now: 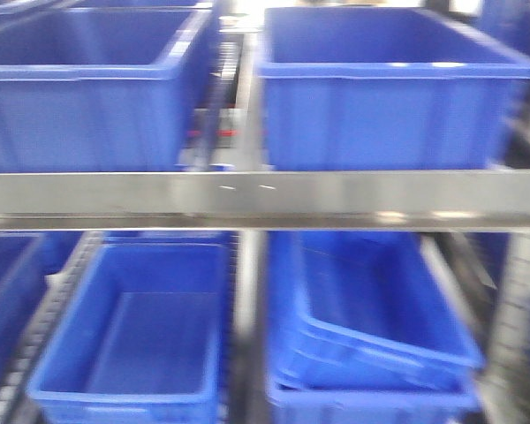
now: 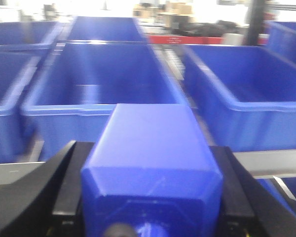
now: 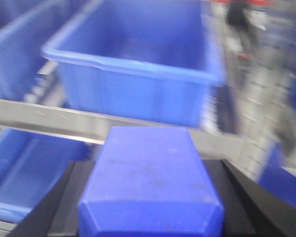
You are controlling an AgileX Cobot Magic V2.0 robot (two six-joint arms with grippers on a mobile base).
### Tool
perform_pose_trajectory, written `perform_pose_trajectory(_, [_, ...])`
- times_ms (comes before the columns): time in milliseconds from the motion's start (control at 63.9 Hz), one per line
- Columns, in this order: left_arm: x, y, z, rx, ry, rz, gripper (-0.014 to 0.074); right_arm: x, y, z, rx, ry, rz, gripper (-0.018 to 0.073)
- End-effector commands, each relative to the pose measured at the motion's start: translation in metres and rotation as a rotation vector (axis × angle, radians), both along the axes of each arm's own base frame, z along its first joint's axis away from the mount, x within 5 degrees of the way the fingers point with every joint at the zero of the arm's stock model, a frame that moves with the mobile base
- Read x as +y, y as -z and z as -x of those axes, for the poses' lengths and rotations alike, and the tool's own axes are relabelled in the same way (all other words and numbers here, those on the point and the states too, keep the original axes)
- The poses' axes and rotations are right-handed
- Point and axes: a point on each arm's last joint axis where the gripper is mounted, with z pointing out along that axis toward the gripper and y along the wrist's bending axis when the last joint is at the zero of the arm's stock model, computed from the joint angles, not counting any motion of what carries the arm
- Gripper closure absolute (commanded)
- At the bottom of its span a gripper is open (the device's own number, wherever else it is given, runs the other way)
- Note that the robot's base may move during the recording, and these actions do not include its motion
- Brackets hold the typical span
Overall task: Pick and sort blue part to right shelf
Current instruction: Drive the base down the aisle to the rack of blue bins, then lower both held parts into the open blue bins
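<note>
**Though the rack is reached, nothing is released yet**

Though the left jaws are closed on the long sides of a tall solid-blue plastic block (image 2: 153,148), which I take for the blue part from the sloped end and stub facing the wrist camera, it has not been let go. The right jaws likewise clamp a wider solid-blue plastic block (image 3: 148,173), whose top is in view. Just ahead of the left jaws lies an open large blue plastic bin (image 2: 98,84). Ahead of the right jaws sits a second blue bin (image 3: 138,74), above a flat steel crossbar (image 3: 39,116). Both bins belong to the stainless-steel right shelf (image 1: 265,199). Picking looks done; moving over a bin and releasing are left.
</note>
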Motion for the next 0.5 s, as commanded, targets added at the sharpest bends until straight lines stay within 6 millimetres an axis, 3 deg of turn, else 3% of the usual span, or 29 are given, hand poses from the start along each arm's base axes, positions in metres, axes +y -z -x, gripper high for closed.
perform_pose_trajectory(0, [0.0011, -0.0159, 0.0005, -0.094, -0.011, 0.030, 0.0191, -0.0001, -0.0185, -0.0004, -0.118, 0.001, -0.003, 0.0146])
perform_pose_trajectory(485, [0.0011, -0.0159, 0.0005, -0.094, -0.011, 0.030, 0.0191, -0.0001, -0.0185, -0.0004, -0.118, 0.001, -0.003, 0.0146])
